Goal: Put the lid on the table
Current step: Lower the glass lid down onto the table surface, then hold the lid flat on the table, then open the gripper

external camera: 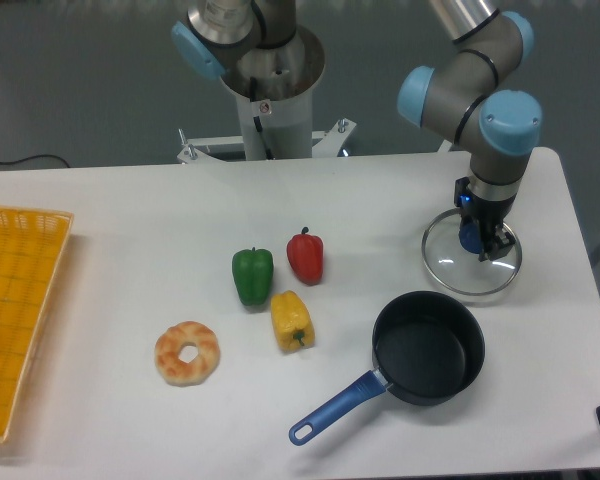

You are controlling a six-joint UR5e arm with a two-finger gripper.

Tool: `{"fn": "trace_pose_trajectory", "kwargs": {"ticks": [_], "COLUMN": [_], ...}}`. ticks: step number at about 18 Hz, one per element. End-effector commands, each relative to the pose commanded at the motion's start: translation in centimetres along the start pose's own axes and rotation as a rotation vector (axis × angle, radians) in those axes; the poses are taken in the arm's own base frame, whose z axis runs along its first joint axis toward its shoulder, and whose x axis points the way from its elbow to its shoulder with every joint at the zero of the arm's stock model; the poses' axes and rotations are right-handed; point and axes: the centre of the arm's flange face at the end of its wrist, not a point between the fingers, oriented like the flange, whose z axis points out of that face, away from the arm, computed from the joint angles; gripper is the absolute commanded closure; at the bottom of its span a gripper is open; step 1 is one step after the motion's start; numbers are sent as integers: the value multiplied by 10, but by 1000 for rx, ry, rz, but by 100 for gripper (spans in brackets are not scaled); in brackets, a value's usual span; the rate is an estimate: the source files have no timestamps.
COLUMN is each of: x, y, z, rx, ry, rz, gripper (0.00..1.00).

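Note:
The lid [446, 258], clear glass with a silver rim, is at the right side of the white table [120, 220], level and just above or touching the surface; I cannot tell which. Its blue centre knob sits between the fingers of my gripper [479, 242], which points straight down and is shut on it. The lid lies behind the saucepan, apart from it.
A dark saucepan [428, 350] with a blue handle stands in front of the lid. Green [252, 275], red [305, 256] and yellow [291, 319] peppers and a doughnut [187, 352] lie mid-table. A yellow mesh tray [10, 310] is at the left edge. The robot base [270, 90] stands behind.

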Motion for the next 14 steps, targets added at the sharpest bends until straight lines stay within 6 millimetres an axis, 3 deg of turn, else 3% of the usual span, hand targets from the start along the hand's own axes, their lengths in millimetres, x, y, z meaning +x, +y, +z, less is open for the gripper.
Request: {"fn": "trace_pose_trajectory", "kwargs": {"ticks": [14], "x": [11], "y": [3], "z": [19], "rx": [65], "ry": [15], "rz": [-26], "gripper": [46]}}
